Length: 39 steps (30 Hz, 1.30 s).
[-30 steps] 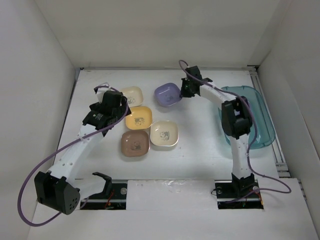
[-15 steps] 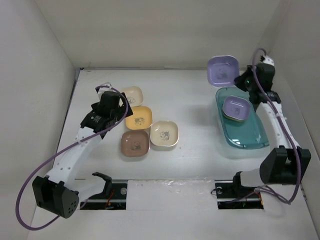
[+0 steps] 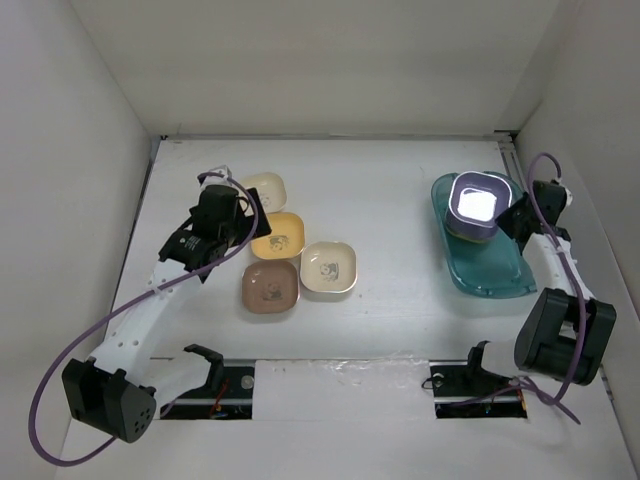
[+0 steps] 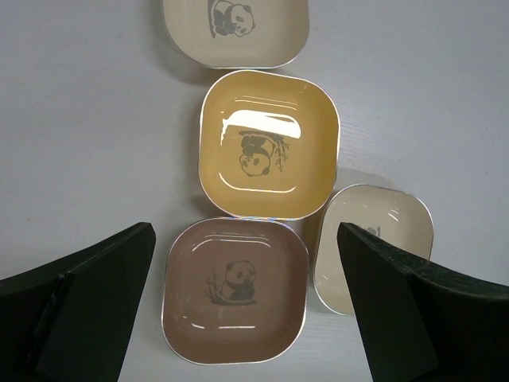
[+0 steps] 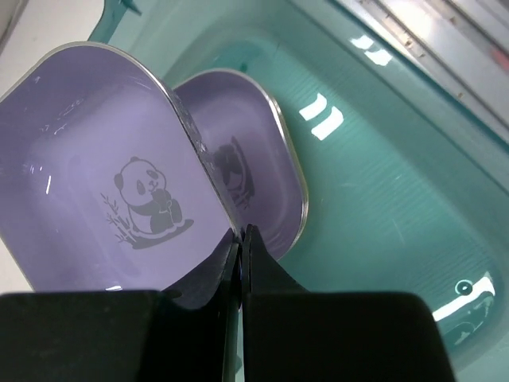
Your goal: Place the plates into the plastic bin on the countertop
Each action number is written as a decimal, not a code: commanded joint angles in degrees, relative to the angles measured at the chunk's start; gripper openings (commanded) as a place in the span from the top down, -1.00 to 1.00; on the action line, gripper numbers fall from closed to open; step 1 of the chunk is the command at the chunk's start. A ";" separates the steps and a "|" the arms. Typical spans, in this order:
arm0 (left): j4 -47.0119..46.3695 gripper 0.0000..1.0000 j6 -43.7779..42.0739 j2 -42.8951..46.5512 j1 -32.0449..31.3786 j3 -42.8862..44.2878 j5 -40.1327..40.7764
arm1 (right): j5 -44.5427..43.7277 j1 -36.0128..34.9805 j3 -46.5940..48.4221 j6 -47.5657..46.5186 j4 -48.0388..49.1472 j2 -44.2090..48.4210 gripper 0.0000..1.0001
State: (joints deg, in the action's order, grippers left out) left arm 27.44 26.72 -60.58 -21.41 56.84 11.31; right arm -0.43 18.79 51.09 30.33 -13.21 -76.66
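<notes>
My right gripper (image 3: 508, 214) is shut on the rim of a purple plate (image 3: 476, 200) and holds it tilted over the teal plastic bin (image 3: 495, 265). In the right wrist view the fingertips (image 5: 241, 232) pinch that plate's edge (image 5: 103, 183), just above a second purple plate (image 5: 262, 151) lying in the bin (image 5: 390, 159). My left gripper (image 3: 222, 222) is open and empty above the plates on the countertop (image 3: 380, 210): cream (image 3: 265, 188), yellow-orange (image 3: 277, 235), brown (image 3: 270, 287) and cream (image 3: 328, 267). In the left wrist view the brown plate (image 4: 235, 290) lies between the open fingers (image 4: 382, 294), below the yellow one (image 4: 269, 147).
White walls enclose the countertop on the left, back and right. A metal rail (image 5: 429, 32) runs along the bin's right side. The arm bases stand at the near edge (image 3: 340, 380).
My right arm has brought the held purple plate from above the bin's far edge down over the plate lying in the bin. The left gripper has shifted only slightly.
</notes>
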 commanded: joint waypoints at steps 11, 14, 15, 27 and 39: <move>-2.13 -0.99 -1.14 1.07 -0.12 -0.24 -1.73 | -1.07 -0.32 3.23 0.79 4.16 -0.96 -0.73; -2.13 -0.99 -1.14 1.07 -0.12 -0.24 -1.73 | -7.17 -7.58 3.23 -1.67 4.78 6.68 -1.00; -2.13 -0.99 -1.14 1.07 -0.12 -0.24 -1.21 | -9.05 -10.15 4.18 -3.94 4.78 10.36 -1.00; 5.77 -0.99 9.82 1.60 -0.12 2.31 20.30 | -15.28 -51.11 10.78 -6.43 -3.57 -0.58 -0.89; 5.78 -0.99 10.98 5.47 -0.12 1.70 21.47 | -17.24 -63.96 9.29 2.98 0.56 -17.64 -0.76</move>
State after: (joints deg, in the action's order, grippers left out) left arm 32.99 36.77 -54.52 -21.39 57.12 31.11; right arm -15.07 -45.06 59.05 30.17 -14.72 -93.21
